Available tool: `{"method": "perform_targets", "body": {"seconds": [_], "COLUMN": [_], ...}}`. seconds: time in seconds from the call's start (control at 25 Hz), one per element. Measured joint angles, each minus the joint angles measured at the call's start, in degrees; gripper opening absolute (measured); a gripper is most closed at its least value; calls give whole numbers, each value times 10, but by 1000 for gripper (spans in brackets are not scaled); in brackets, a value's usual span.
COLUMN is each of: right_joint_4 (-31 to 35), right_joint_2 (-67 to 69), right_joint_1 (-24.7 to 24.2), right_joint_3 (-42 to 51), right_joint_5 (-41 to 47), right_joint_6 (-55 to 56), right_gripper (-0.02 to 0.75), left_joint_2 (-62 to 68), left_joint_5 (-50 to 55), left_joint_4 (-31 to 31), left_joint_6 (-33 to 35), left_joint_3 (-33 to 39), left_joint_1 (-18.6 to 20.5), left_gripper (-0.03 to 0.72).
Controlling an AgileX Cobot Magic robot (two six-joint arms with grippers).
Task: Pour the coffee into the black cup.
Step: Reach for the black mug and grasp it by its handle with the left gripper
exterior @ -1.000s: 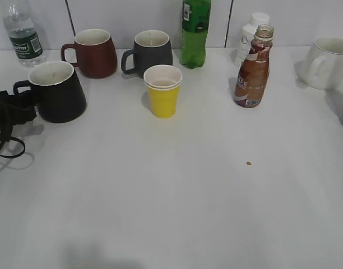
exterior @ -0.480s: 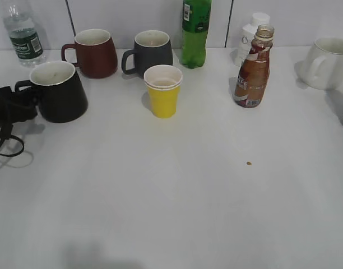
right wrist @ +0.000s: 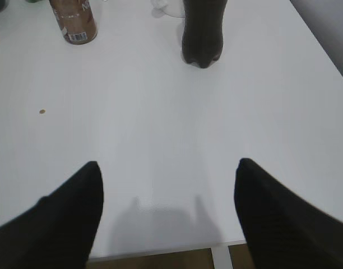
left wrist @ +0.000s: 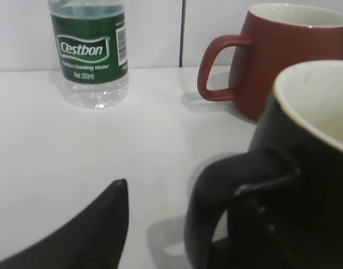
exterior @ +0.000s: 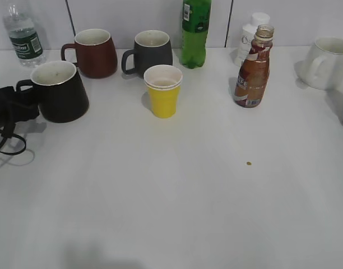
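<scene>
The black cup [exterior: 60, 92] stands at the left of the table, handle pointing left. In the left wrist view the black cup [left wrist: 311, 168] fills the right side. My left gripper [exterior: 14, 103] sits at its handle. One finger [left wrist: 112, 224] is left of the loop, with a gap to it. The other finger is hidden by the handle, and the jaws look open around it [left wrist: 182, 207]. The coffee bottle [exterior: 252, 70], uncapped, stands upright at the back right and also shows in the right wrist view [right wrist: 74, 21]. My right gripper [right wrist: 167, 168] is open and empty over the table's front right.
A maroon mug [exterior: 93, 52], a dark grey mug [exterior: 149, 52], a yellow cup [exterior: 163, 89], a green bottle [exterior: 195, 32], a white bottle [exterior: 248, 33], a water bottle [exterior: 24, 36] and a white mug [exterior: 328, 61] stand along the back. A dark bottle [right wrist: 202, 31] stands near the right edge.
The black cup has shifted slightly to the right, and my left gripper has moved right with it. The coffee bottle has not moved.
</scene>
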Motion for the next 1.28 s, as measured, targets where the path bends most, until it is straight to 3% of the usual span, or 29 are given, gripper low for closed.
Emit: {"method": "perform_targets", "body": {"seconds": [0.52,0.68,0.84,1.28], "right_joint_4": [0,0,0,0], "right_joint_2": [0,0,0,0], "right_joint_1": [0,0,0,0], "right_joint_3": [0,0,0,0], "right_joint_5": [0,0,0,0], "right_joint_6": [0,0,0,0], "right_gripper": [570,570,570,570], "left_joint_2": [21,35,47,48], "left_joint_5": [5,3,2,-10], "left_joint_4": [49,85,117,135], "left_joint_6": [0,0,1,1], "left_joint_3": [-50,-70,-85,-86], "left_joint_1": [0,0,1,1], "left_gripper": [420,301,76,52]}}
